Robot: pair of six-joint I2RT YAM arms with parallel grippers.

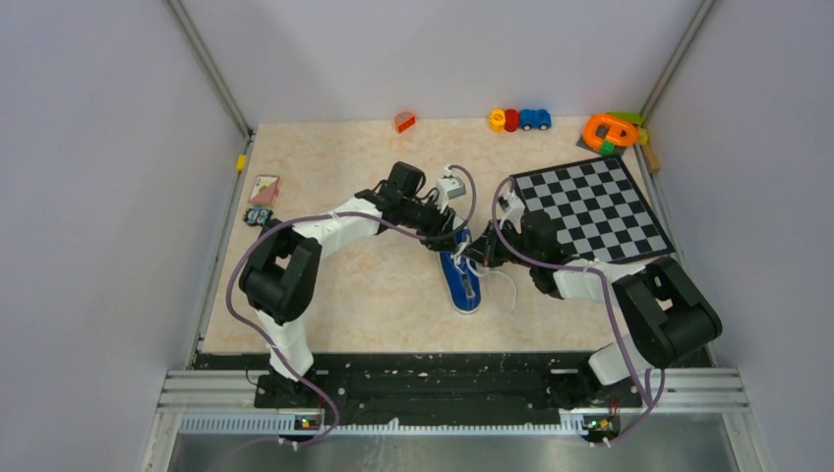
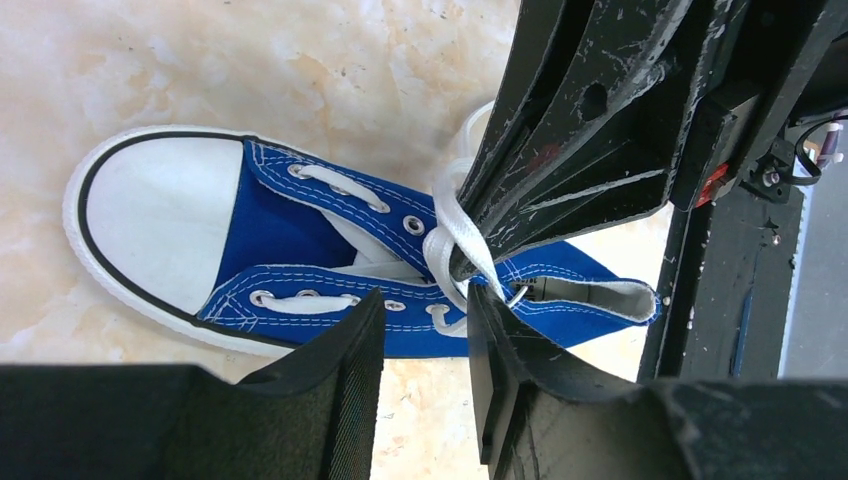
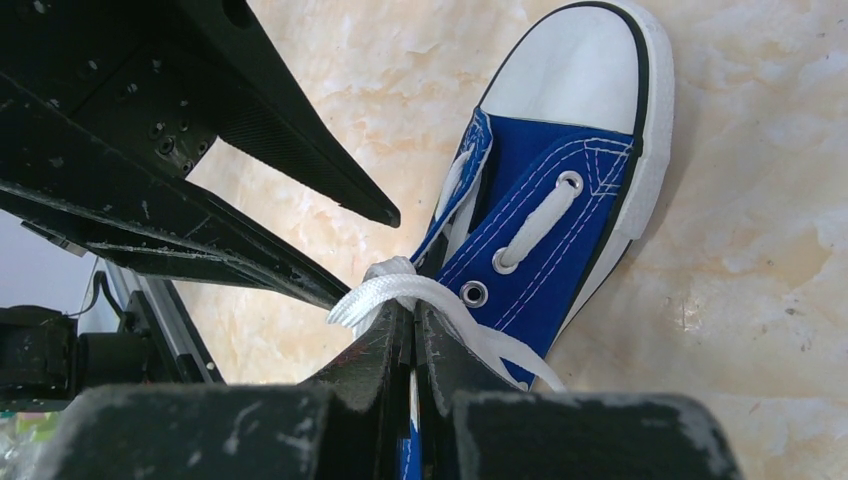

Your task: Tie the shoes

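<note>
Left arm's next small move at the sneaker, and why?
Probably ease the left gripper forward onto the white lace and close on it. The right gripper is already shut with that lace looped around its fingers over the eyelets of the blue sneaker. The left jaws stand open with nothing between them, just short of the lace.

One blue shoe [image 1: 460,280], one checkered board [image 1: 590,206], one blue toy car [image 1: 534,119], one red block [image 1: 404,122], one orange ring [image 1: 610,130].
</note>
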